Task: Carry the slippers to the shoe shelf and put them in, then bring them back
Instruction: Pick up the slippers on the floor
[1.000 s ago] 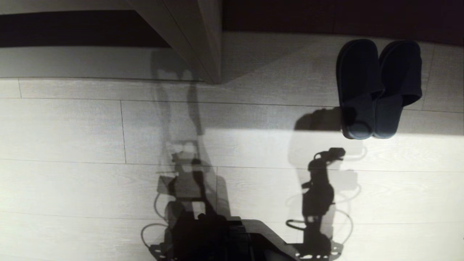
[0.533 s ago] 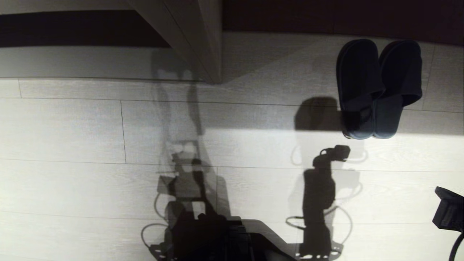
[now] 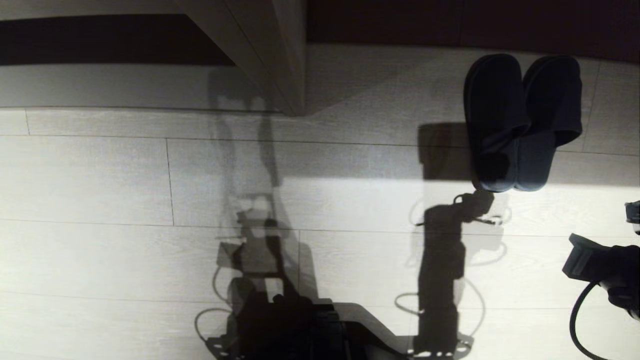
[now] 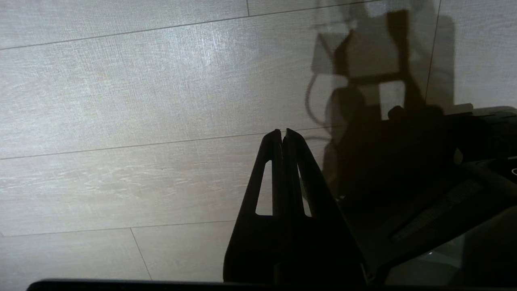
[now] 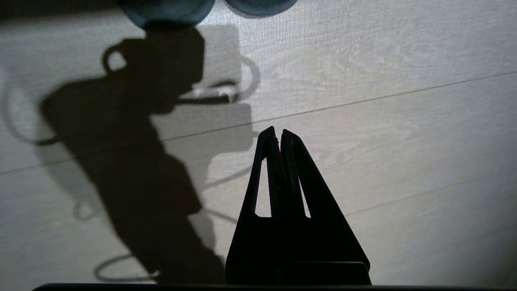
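The slippers (image 3: 520,120), a dark blue-grey pair, lie side by side on the pale plank floor at the far right, toes toward the dark recess behind them. Their heel ends (image 5: 165,10) show at the edge of the right wrist view. My right gripper (image 5: 278,133) is shut and empty, hovering over bare floor short of those heels. The right arm (image 3: 600,265) enters the head view at the right edge. The shoe shelf (image 3: 100,85) with its pale base board is at the far left. My left gripper (image 4: 282,131) is shut, parked over the floor.
A grey-brown upright panel (image 3: 280,55) juts out between the shoe shelf and the dark recess (image 3: 450,20) on the right. My base (image 3: 310,330) and the arms' shadows fall across the near floor. A black cable (image 3: 575,320) hangs from the right arm.
The right arm has come into the head view from the right edge and moved forward toward the slippers. Its shadow has slid up to their heels. The slippers have not moved.
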